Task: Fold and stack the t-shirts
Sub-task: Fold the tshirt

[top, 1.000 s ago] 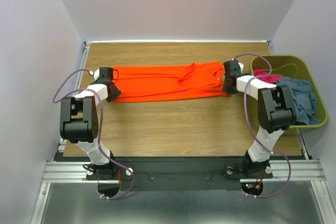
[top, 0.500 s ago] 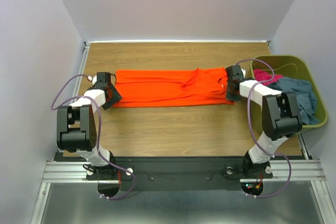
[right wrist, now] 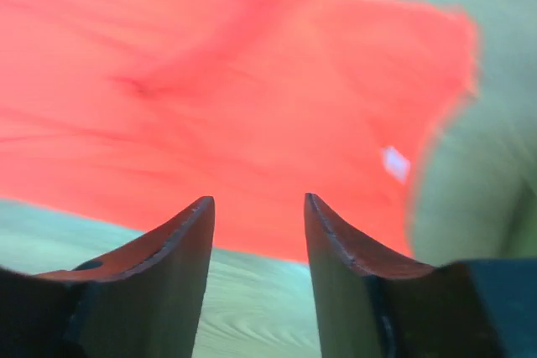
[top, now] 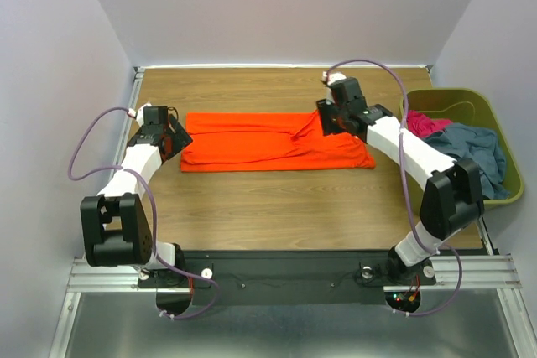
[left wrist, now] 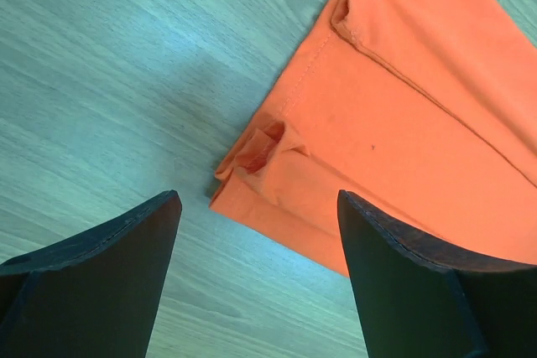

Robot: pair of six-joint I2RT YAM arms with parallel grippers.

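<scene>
Orange t-shirt (top: 273, 142) flat between open left pincer (top: 174, 137), right pincer (top: 329, 119)

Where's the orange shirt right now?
In the overhead view, the orange shirt lies as a long folded strip across the far half of the wooden table, between the left gripper and right gripper.

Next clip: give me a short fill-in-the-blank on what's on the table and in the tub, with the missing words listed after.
1. The shirt lying folded into a long strip on the table is bright ____.
2. The blue-grey shirt and the pink shirt sit in the olive-green ____.
3. Neither tool holds cloth: the left tool and right tool both have ____ jaws.

Missing words: orange; tub; open
</scene>
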